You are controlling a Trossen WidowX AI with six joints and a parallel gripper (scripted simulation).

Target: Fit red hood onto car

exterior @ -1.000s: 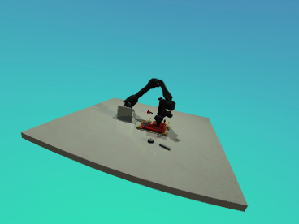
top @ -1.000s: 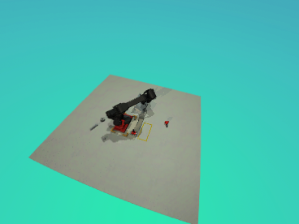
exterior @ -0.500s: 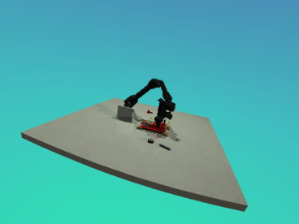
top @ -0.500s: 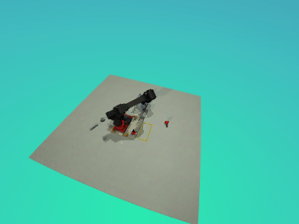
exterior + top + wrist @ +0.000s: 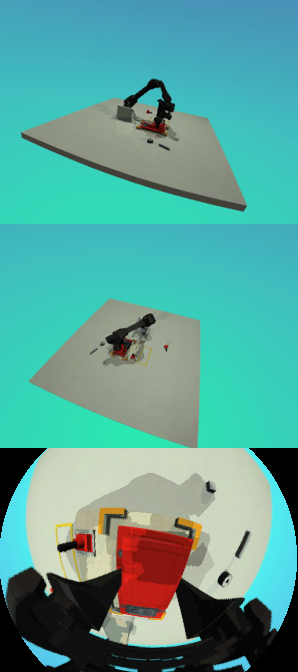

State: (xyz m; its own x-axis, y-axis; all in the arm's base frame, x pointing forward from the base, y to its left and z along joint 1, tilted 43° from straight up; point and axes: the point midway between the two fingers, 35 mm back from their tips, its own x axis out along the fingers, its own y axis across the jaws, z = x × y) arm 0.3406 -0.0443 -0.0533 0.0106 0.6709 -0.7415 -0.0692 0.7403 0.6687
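The red hood (image 5: 155, 555) is between my fingers in the wrist view, over the chassis. My gripper (image 5: 150, 575) (image 5: 159, 124) (image 5: 118, 348) is shut on the hood by its sides, low over the jig. The red chassis (image 5: 146, 127) sits in the jig, whose orange corner brackets (image 5: 112, 512) show beyond the hood. A dark grille (image 5: 142, 611) shows at the near end of the red body. The pegs, corner holes and engine block are hidden, so I cannot tell whether the hood is flat on the deck.
A red clamp-like part with a black handle (image 5: 67, 546) stands left of the car. A yellow outline (image 5: 149, 356) lies beside the jig. A wheel (image 5: 225, 579) (image 5: 150, 140) and a dark rod (image 5: 243, 544) (image 5: 164, 147) lie on the other side. A grey panel (image 5: 125, 114) stands near the arm's base.
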